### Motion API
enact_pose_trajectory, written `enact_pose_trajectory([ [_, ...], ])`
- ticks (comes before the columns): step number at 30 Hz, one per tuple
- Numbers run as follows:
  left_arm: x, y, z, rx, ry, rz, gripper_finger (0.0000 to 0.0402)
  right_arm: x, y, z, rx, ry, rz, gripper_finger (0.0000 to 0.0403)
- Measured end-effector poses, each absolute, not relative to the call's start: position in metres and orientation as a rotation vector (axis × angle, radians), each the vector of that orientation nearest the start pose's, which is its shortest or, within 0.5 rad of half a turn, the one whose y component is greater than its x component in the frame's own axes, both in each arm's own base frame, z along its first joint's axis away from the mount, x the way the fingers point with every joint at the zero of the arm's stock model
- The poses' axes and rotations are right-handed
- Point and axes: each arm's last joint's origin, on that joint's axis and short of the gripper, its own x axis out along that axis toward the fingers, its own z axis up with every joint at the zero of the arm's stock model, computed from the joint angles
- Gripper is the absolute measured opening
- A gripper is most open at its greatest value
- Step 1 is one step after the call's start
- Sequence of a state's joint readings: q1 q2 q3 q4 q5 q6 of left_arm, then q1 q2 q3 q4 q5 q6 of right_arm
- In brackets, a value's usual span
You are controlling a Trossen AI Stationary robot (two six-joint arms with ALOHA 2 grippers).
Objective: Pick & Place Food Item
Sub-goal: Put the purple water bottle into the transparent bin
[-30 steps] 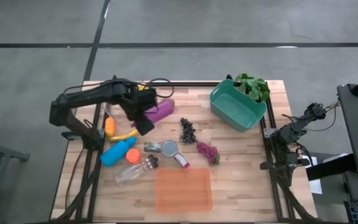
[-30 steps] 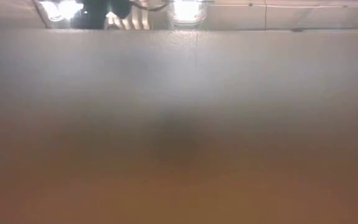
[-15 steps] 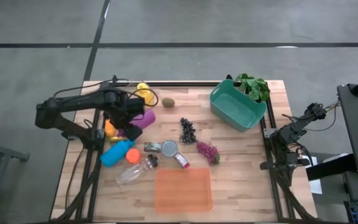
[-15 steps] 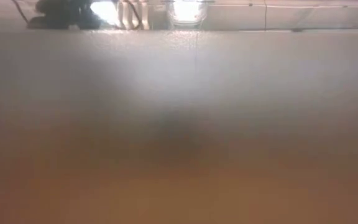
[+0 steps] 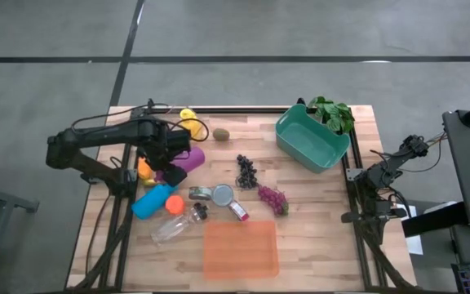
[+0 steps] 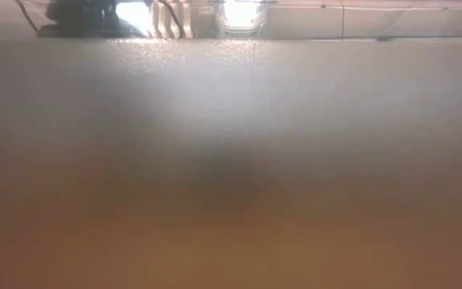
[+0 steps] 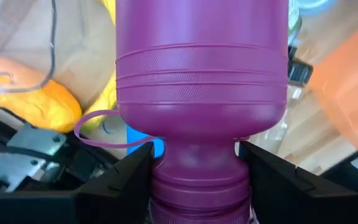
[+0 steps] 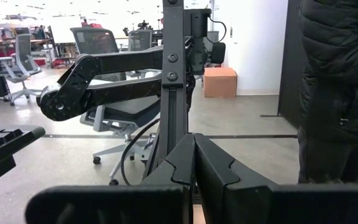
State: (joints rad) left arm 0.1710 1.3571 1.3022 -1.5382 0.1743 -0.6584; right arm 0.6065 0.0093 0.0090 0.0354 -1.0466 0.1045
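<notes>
A purple bottle (image 7: 201, 93) is held by the left gripper (image 7: 197, 168), the two dark fingers (image 7: 126, 177) being closed on its narrow neck just below the body, as is seen in the left wrist view; a thin purple ring (image 7: 104, 130) is seen hanging at the neck; in the high view the same bottle (image 5: 188, 158) is found at the left part of the wooden table (image 5: 317, 220), lying over the clutter there, with the left gripper (image 5: 170, 151) at its end; an orange item (image 5: 144, 169) is placed just beside it, and a blue bottle (image 5: 155, 201) with a round orange item beside it lies nearer the front edge; a clear bottle (image 5: 176, 223) is laid next to that; a yellow item (image 5: 188, 119) and a small brown kiwi (image 5: 220, 134) are set near the far edge; dark grapes (image 5: 246, 171) and reddish grapes (image 5: 272, 198) are laid near the middle, well apart from the left gripper; a teal bin (image 5: 312, 139) is placed at the far right, with leafy greens (image 5: 331, 113) touching its rim; an orange tray (image 5: 241, 248) lies at the front; the right gripper (image 8: 194, 168) is parked over the right side of the table, its fingers pressed together with nothing between them; a person in a dark jacket (image 8: 337, 87) is seen standing in the room beyond; little is shown by the low view.
</notes>
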Motion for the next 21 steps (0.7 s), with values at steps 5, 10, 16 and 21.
enact_pose_trajectory([
  [5, 0.2087, 0.0298, 0.3117, -0.775, 1.521, 0.519, 0.0214, 0.0541, 0.0680, 0.1688, 0.071, 0.048, 1.653, 0.0008],
  [10, 0.2092, 0.0301, 0.3117, -0.761, 1.515, 0.518, 0.0214, 0.0541, 0.0680, 0.1688, 0.071, 0.048, 1.653, 0.0008],
  [16, 0.2094, 0.0302, 0.3118, -0.744, 1.514, 0.504, 0.0214, 0.0541, 0.0680, 0.1689, 0.071, 0.047, 1.653, 0.0008],
  [21, 0.2094, 0.0302, 0.3119, -0.737, 1.514, 0.504, 0.0214, 0.0541, 0.0680, 0.1688, 0.071, 0.048, 1.653, 0.0008],
])
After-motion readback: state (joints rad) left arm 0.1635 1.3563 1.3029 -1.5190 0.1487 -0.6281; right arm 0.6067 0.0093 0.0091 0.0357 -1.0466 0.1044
